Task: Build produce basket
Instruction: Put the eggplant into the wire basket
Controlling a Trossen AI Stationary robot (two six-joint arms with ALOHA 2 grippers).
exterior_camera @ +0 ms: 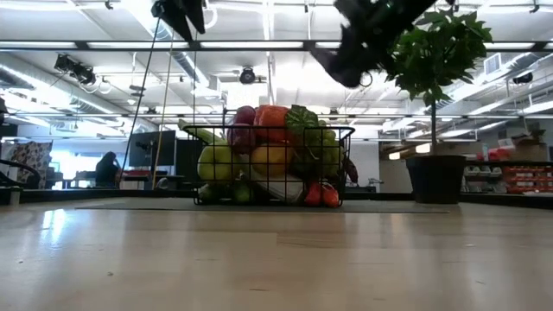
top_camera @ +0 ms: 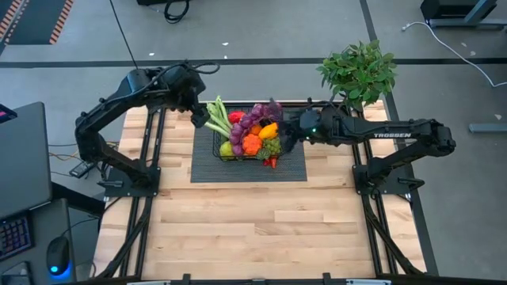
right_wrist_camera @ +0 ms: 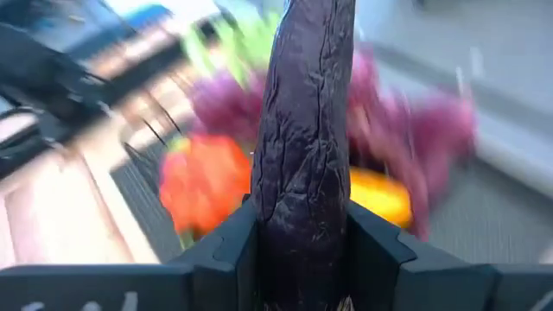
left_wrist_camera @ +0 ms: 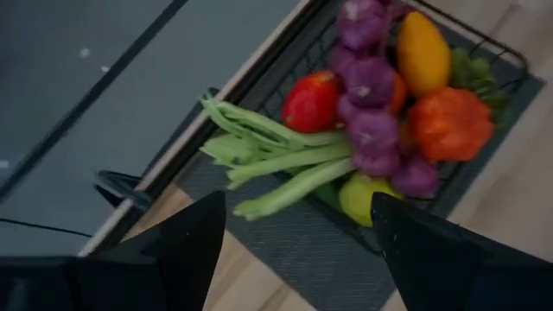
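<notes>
1. The near half of the bench [top_camera: 261, 229] is bare light wood.
2. A dark mat [top_camera: 207, 168] lies at the far middle of the bench, and the basket [top_camera: 224, 153] stands on it.
3. The basket is heaped above its rim. An orange pepper [top_camera: 251, 144], a yellow pepper [top_camera: 268, 131], a red pepper [top_camera: 236, 117], purple bulbs [top_camera: 252, 119] and a green apple [top_camera: 226, 148] show in the heap.
4. A bunch of celery [top_camera: 216, 117] rests on the basket's far-left corner, with its pale green leaves fanning out past the rim over the mat.
5. A small red piece [top_camera: 271, 162] lies at the basket's near-right corner; whether it is inside or outside the wire cannot be told.
6. The right end effector [top_camera: 290, 134] is raised at the basket's right side. It grips an eggplant [right_wrist_camera: 307, 138], the dark purple body clamped between both fingers and pointing toward the heap.
7. The left end effector [top_camera: 198, 115] hangs just left of the celery, high above the bench. Its fingers [left_wrist_camera: 186, 238] stand wide apart with nothing between them.
8. A potted plant [top_camera: 360, 70] stands at the far right corner of the bench.
</notes>
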